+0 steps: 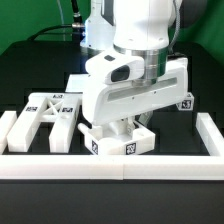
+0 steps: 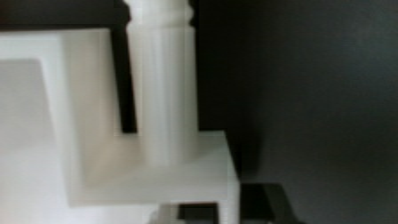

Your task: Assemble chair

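The chair (image 1: 60,112) lies in loose parts of white, blocky plastic with small black-and-white tags: the X-braced frame (image 1: 46,106) lies flat toward the exterior view's left, just behind the border rail (image 1: 110,166), and the tagged block (image 1: 122,143) sits beside it under the arm. Judge these parts light, stiff and rather slick, so you would take the upright turned leg (image 2: 166,90) across its straight shaft, not its knobbed end. The gripper (image 1: 126,124) hangs over the block, jaws nearly shut (most likely they pinch something).
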You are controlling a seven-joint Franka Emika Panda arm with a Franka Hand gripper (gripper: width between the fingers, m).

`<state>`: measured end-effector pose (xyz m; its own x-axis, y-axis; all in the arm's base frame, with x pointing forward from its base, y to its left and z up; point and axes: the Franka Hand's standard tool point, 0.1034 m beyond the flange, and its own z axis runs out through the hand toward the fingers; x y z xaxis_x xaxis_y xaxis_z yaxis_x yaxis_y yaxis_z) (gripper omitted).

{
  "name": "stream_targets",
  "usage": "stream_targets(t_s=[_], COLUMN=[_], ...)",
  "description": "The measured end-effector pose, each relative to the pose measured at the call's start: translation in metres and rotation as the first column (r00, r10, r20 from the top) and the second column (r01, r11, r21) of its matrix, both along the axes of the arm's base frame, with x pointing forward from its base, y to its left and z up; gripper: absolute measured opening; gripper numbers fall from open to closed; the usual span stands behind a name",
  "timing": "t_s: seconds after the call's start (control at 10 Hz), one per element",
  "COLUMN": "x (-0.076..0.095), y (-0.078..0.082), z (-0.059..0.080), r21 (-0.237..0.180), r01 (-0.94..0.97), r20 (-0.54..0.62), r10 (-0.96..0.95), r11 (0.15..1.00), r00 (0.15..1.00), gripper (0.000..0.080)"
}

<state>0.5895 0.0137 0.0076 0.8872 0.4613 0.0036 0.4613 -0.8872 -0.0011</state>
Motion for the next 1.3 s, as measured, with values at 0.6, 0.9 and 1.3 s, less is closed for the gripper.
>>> stream_targets(t_s=[0.6,0.9,1.3], x=[0.003,0.017,0.017], y=[0.021,0.047,0.047], z=[0.001,0.001,0.000], r21=[0.000,0.004,0.005], r01=[0.136,0.248,0.247], r20=[-0.007,0.008,0.008], r10=[-0.136,-0.248,-0.247], r11=[0.991,0.969,0.969], r00=[0.991,0.969,0.969], gripper=[0.0034,0.0034,0.0034])
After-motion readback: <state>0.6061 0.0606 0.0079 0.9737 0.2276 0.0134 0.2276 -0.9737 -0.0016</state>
